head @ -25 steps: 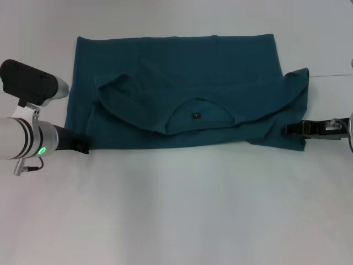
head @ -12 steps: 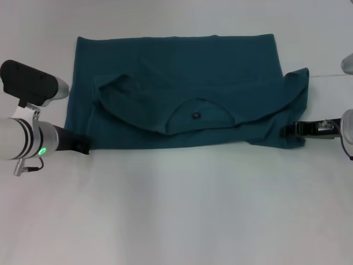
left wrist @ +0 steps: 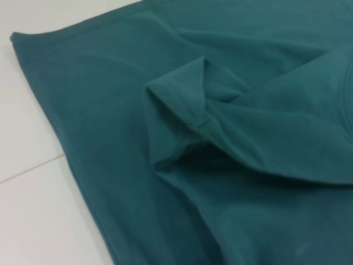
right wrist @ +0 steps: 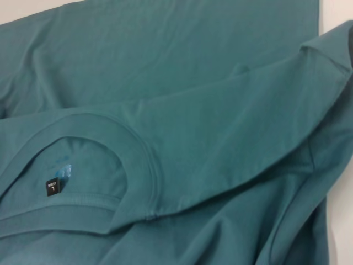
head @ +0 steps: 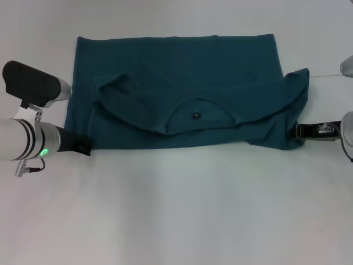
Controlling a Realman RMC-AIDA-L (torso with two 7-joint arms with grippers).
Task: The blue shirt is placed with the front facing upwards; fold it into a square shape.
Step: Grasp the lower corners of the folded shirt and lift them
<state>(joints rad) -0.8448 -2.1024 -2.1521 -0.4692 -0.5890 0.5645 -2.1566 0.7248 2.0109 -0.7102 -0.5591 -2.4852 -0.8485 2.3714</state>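
The blue shirt point(head: 176, 66) lies flat on the white table, its upper part folded down over the body. The round neckline with a small dark tag point(head: 194, 116) faces the near edge. My left gripper point(head: 83, 145) rests at the shirt's near left corner. My right gripper point(head: 297, 131) is closing on the shirt's near right edge, beside a rumpled sleeve point(head: 295, 88). The left wrist view shows a bunched sleeve fold point(left wrist: 182, 121) on the shirt point(left wrist: 110, 110). In the right wrist view the shirt point(right wrist: 220, 127) fills the frame, with the collar and its tag point(right wrist: 52, 186).
White table point(head: 176, 210) stretches broadly in front of the shirt and in narrower strips on both sides. A thin seam line point(head: 331, 75) crosses the table at the far right.
My right gripper has drawn back to the right, its fingertips still at the shirt's near right edge. The shirt and left arm have barely moved.
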